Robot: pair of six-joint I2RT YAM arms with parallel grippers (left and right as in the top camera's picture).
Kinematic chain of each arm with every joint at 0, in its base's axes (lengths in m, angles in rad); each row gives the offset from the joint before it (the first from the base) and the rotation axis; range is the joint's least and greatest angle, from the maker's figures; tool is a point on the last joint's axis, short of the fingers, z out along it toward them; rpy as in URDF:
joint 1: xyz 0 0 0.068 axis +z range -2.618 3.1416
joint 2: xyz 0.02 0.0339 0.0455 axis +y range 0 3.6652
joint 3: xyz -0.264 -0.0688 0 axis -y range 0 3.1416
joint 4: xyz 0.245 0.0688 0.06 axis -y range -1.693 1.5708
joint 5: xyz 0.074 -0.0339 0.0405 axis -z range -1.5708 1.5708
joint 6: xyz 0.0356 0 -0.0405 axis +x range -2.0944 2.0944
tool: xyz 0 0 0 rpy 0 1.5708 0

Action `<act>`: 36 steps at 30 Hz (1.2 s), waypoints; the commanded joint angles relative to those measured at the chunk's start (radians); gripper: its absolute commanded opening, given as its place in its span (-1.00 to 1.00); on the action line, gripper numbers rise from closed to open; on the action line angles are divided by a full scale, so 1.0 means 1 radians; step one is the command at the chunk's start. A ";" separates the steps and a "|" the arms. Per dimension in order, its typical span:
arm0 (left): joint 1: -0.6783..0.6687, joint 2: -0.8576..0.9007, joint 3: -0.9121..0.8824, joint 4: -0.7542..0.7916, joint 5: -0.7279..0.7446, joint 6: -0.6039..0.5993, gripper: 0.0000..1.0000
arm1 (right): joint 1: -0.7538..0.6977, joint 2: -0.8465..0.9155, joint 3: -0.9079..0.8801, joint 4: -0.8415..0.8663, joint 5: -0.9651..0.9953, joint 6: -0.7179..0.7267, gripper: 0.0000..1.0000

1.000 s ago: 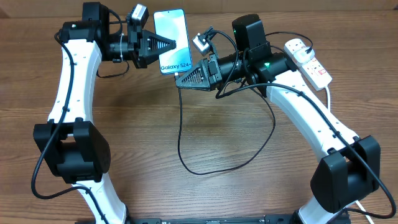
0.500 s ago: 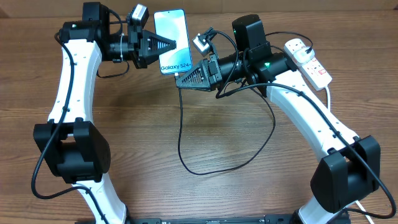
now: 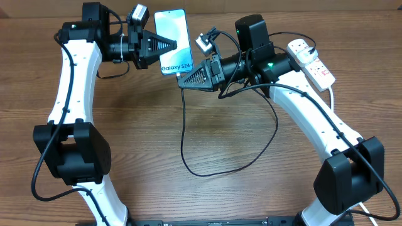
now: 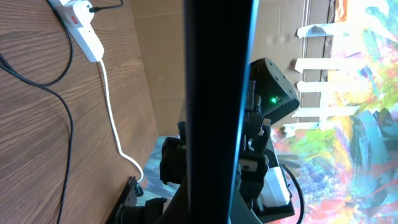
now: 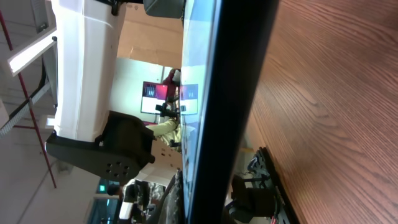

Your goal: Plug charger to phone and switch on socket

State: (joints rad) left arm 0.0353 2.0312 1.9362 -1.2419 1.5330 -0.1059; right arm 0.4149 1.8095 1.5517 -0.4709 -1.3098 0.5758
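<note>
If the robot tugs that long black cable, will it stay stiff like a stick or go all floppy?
Probably floppy: the cable is thin and lies in a loose loop on the table, so it would likely bend and trail. It looks light too, so a small tug might drag the whole loop.
</note>
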 commanded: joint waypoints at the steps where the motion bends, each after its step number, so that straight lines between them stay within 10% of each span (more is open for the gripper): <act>1: 0.005 -0.006 0.009 -0.002 0.048 -0.006 -0.92 | -0.009 0.003 0.006 0.002 0.006 -0.007 -0.93; 36: -0.010 -0.006 0.009 -0.018 0.049 -0.006 -0.92 | -0.010 0.003 0.006 0.082 0.097 0.031 -0.93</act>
State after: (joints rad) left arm 0.0414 2.0312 1.9362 -1.2491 1.5333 -0.1135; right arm 0.4194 1.8095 1.5517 -0.4141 -1.2785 0.5983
